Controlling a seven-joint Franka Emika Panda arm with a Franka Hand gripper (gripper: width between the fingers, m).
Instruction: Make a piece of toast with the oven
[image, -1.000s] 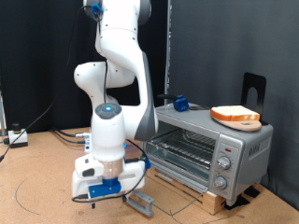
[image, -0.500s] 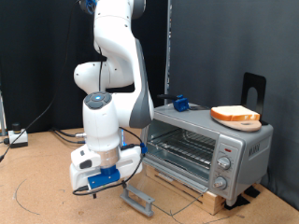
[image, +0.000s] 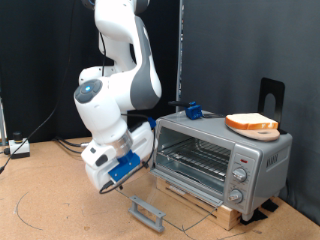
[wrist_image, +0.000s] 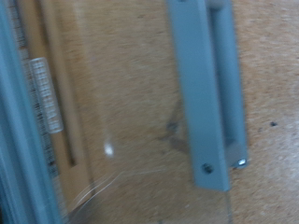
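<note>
Already your oven (image: 222, 160) at centre right stands with its door (image: 170, 205) down, the piece of toast (image: 251, 124) waits on its roof, and your gripper (image: 118, 172), fingers wide open, hangs empty left of it.

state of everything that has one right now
oven: door folded down open, handle low at its front edge, wire rack empty
piece of toast: lying on top of the oven, not inside
gripper: raised above the handle, holding nothing that shows
</note>
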